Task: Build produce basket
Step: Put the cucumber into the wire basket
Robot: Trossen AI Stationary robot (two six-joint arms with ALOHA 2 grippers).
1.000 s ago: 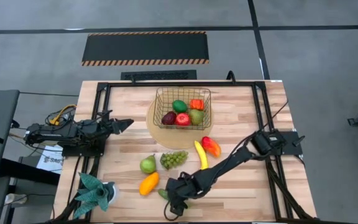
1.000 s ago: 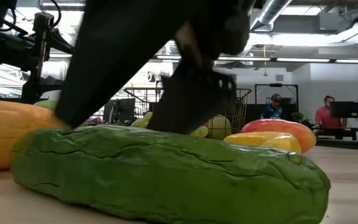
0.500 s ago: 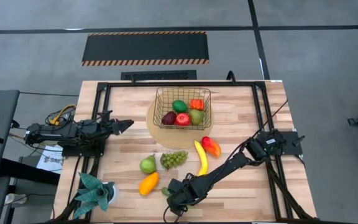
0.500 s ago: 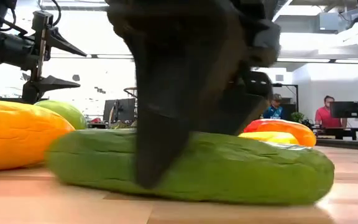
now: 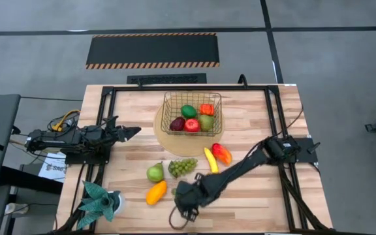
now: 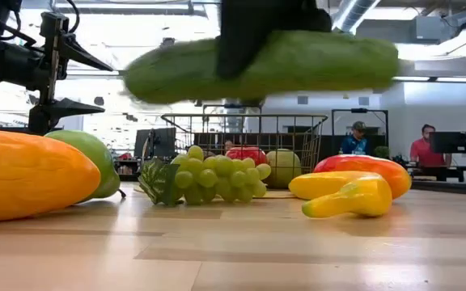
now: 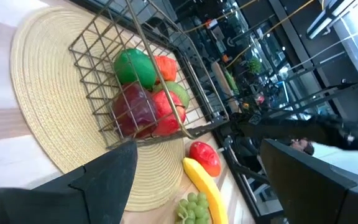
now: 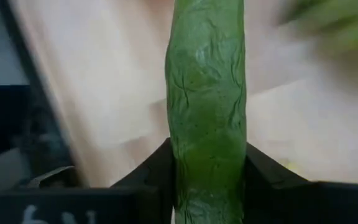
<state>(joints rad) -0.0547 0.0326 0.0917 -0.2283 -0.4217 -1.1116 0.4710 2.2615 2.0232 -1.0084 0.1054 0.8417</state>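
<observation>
The cucumber (image 6: 265, 65) is up in the air, clear of the table (image 5: 253, 199), lying level across the low view with the right gripper (image 8: 207, 186) pinching it around the middle, one dark finger (image 8: 151, 174) on each side of its green skin. From above, that gripper sits near the front edge of the table, and the arm hides the cucumber almost completely.

Just behind it on the wood lie the green grapes (image 5: 182, 167), the green pear (image 5: 155, 173) beside them and the orange mango (image 5: 156, 192) near the pear. The yellow banana (image 5: 210, 160) lies next to the grapes, touching or nearly touching the red-orange fruit (image 5: 222, 154) on its far side.

Farther back stands the wire basket (image 5: 175, 98) on a round tan mat (image 5: 161, 137). Inside it sit a green round fruit (image 5: 188, 111), a small orange-red piece (image 5: 206, 109), a dark red apple (image 5: 177, 123), a bright red apple (image 5: 192, 125) and a pale green one (image 5: 206, 121).

The left gripper (image 5: 132, 130) waits at the left side of the table, fingers spread, holding nothing. A teal potted plant (image 5: 98, 202) stands at the front left corner.
</observation>
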